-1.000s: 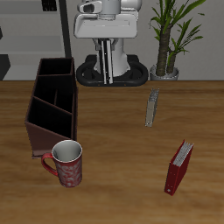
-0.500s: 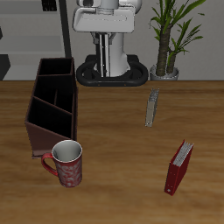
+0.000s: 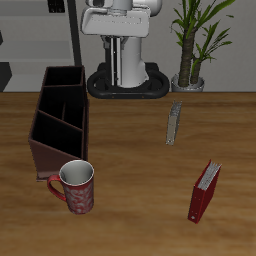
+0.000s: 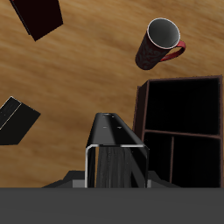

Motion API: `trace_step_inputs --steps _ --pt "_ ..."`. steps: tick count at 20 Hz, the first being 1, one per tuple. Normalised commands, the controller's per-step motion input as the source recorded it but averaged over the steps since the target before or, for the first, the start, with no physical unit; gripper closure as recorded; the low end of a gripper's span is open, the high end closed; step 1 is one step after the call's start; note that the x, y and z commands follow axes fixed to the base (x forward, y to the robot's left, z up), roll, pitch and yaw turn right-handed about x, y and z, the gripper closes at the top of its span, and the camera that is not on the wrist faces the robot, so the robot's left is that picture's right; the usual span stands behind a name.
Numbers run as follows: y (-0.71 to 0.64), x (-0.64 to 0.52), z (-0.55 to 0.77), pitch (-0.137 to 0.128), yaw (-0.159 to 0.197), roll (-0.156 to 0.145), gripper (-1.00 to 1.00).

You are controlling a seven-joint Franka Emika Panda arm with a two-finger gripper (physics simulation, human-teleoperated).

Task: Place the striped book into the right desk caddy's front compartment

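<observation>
Wrist view: the striped book (image 4: 117, 150) is held between the gripper's fingers, up off the table. The gripper's finger tips show at the frame's bottom edge, apart on either side of the book. The right desk caddy (image 4: 180, 122) sits just beside the book, its compartments dark. Farther out from the hand are the red mug (image 4: 161, 42) and the red book (image 4: 35, 17). The small grey-olive book (image 4: 17, 122) lies off to the other side.
</observation>
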Motion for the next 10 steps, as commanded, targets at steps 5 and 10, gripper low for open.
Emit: trace_step_inputs --steps 5,10 --pt "-0.17 -0.11 0.01 0.006 0.006 -0.030 1.00" --pt "-0.26 -0.12 0.05 -0.009 -0.006 -0.060 1.00"
